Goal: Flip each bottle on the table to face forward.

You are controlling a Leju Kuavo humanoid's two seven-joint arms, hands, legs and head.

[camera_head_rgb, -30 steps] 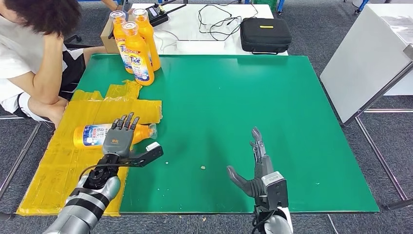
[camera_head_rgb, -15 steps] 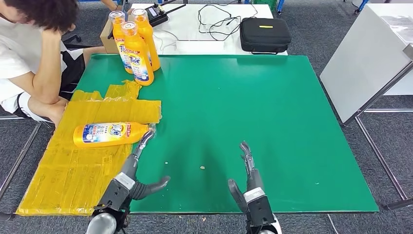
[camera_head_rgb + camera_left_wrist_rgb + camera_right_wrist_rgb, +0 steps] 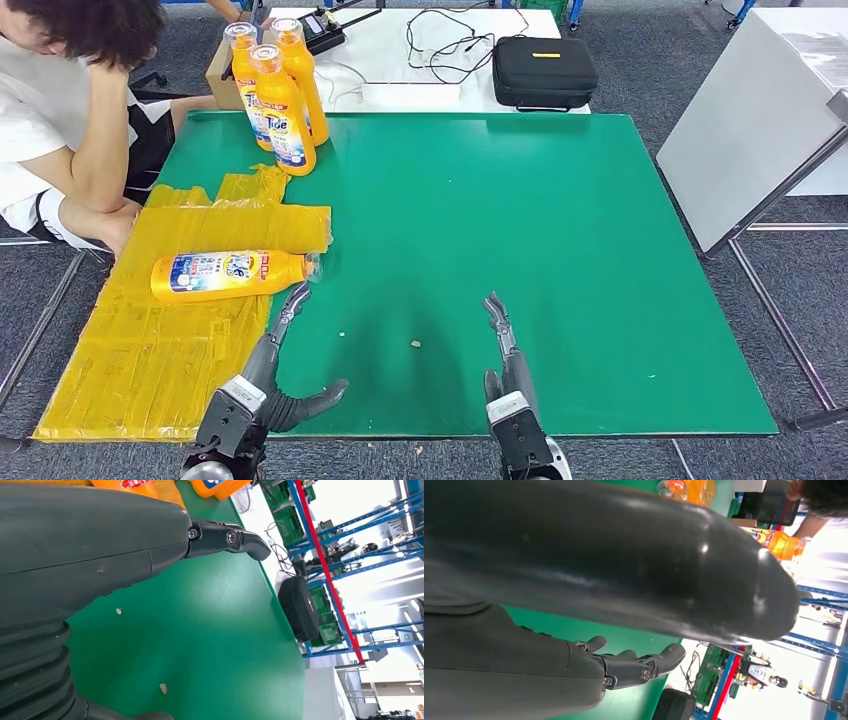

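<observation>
An orange Tide bottle (image 3: 228, 275) lies on its side on the yellow sheet (image 3: 150, 340), cap toward the green table (image 3: 480, 230). Three more orange bottles (image 3: 272, 90) stand upright at the table's far left corner. My left hand (image 3: 275, 375) is raised at the near edge, fingers stretched toward the lying bottle, thumb out, holding nothing. My right hand (image 3: 505, 370) is also raised at the near edge, fingers straight and apart, empty. In the wrist views the left hand (image 3: 100, 545) and right hand (image 3: 614, 665) hover over bare green surface.
A person (image 3: 70, 120) sits at the table's left side, elbow near the yellow sheet. A black case (image 3: 545, 70) and cables lie on a white table behind. A tilted white board (image 3: 750, 140) stands at the right. Small crumbs (image 3: 415, 344) dot the green surface.
My left hand has left the lying bottle and pulled back and up to the near edge. My right hand has hardly moved. The bottle lies as before.
</observation>
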